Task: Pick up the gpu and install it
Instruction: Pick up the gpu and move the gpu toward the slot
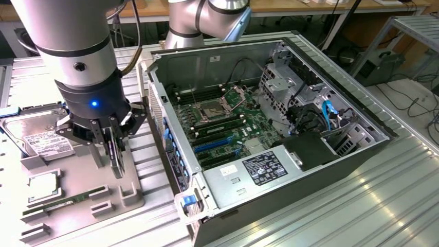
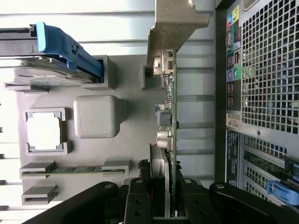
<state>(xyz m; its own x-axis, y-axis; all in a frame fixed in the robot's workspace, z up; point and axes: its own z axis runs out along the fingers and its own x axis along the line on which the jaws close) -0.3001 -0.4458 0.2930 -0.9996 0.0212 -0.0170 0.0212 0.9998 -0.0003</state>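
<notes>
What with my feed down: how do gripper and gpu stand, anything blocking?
Gripper shut on gpu. Gpu on edge over grey tray, beside open computer case. Nothing seen between gpu and case.

Arm (image 1: 72,36) of smooth silver-grey tubes, one small dark screw (image 1: 80,66); black collar (image 1: 92,110) above the gripper (image 1: 113,146), bearing a glowing blue light (image 1: 94,104); fingers (image 2: 135,200) black, linked.

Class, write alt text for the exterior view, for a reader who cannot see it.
The gripper holds the gpu on edge over a grey tray, beside an open computer case. A hard drive lies at the exterior view's left.
</notes>
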